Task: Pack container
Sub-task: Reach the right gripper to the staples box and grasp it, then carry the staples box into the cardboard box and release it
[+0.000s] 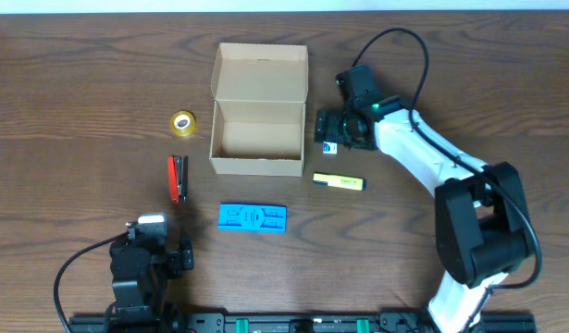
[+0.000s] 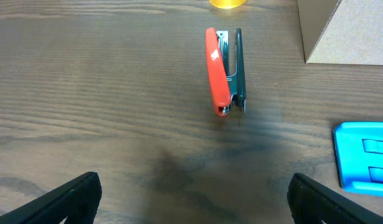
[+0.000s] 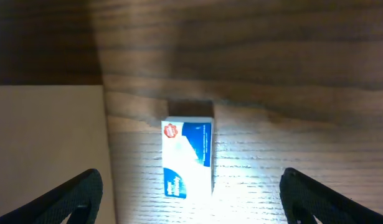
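Observation:
The tan cardboard box point(image 1: 257, 139) stands open at the table's middle, its flap lid point(image 1: 263, 72) laid back; its wall shows in the right wrist view point(image 3: 48, 155) and a corner in the left wrist view point(image 2: 347, 31). My right gripper point(image 1: 332, 139) is open and hovers just right of the box over a small blue-and-white eraser point(image 3: 188, 158), which lies on the table between the fingers point(image 3: 191, 199). My left gripper point(image 1: 159, 254) is open and empty near the front left edge, its fingers point(image 2: 191, 199) apart, short of a red stapler point(image 2: 223, 71).
A yellow tape roll point(image 1: 182, 122) lies left of the box. The red stapler point(image 1: 177, 177) lies below it. A flat blue plastic item point(image 1: 253, 218) lies in front of the box, also in the left wrist view point(image 2: 365, 155). A yellow highlighter point(image 1: 339, 181) lies front right.

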Tool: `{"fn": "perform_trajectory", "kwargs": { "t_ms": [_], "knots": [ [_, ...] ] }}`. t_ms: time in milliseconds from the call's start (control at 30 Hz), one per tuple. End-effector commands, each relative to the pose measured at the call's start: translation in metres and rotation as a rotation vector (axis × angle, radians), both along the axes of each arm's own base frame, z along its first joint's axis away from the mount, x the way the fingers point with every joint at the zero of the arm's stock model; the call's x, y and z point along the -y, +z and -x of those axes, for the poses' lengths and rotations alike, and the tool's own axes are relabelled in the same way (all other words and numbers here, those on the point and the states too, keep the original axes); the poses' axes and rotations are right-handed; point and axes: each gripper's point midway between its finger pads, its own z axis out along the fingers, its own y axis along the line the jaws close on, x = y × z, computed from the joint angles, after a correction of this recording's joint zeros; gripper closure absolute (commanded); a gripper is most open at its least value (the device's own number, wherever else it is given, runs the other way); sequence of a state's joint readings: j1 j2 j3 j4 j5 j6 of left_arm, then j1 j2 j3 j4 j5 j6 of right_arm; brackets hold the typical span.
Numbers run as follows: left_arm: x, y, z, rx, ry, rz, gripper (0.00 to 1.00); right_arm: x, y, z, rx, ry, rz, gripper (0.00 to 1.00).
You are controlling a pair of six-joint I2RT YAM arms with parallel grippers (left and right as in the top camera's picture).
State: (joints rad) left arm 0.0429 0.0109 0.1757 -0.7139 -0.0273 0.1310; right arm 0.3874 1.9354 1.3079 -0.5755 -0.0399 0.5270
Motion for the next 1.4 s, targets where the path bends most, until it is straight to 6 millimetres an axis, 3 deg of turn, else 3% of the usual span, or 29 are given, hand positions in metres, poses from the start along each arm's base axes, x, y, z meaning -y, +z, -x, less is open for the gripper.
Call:
{"fn": "perform_trajectory", "kwargs": {
  "t_ms": [0, 400, 600, 767, 900, 1100, 1233, 1367],
  "knots": [
    [0.0, -0.006, 0.001, -0.012, 0.003, 0.001, 0.05, 0.003, -0.005, 0.0, 0.004, -0.044, 0.073, 0.1],
    [0.0, -0.006, 0.001, -0.012, 0.003, 0.0, 0.05, 0.009, -0.03, 0.008, -0.056, -0.052, 0.125, 0.15],
    [0.0, -0.006, 0.001, -0.012, 0.003, 0.0, 0.05, 0.009, -0.038, 0.007, -0.061, -0.041, 0.132, 0.31],
    [0.0, -0.006, 0.001, -0.012, 0.003, 0.0, 0.05, 0.009, -0.042, 0.005, -0.054, -0.02, 0.14, 0.36],
    [0.0, -0.006, 0.001, -0.012, 0.003, 0.0, 0.04, 0.009, -0.042, 0.005, -0.053, -0.017, 0.141, 0.55],
    [0.0, -0.006, 0.001, -0.012, 0.003, 0.0, 0.05, 0.01, -0.041, 0.003, -0.051, -0.021, 0.14, 0.73],
    [0.0, -0.006, 0.001, -0.012, 0.003, 0.0, 0.05, 0.013, -0.037, -0.002, -0.037, -0.001, 0.147, 0.79],
    [0.0, -0.006, 0.001, -0.012, 0.003, 0.0, 0.05, 0.018, -0.019, -0.014, -0.006, 0.011, 0.171, 0.81]
  ]
}}
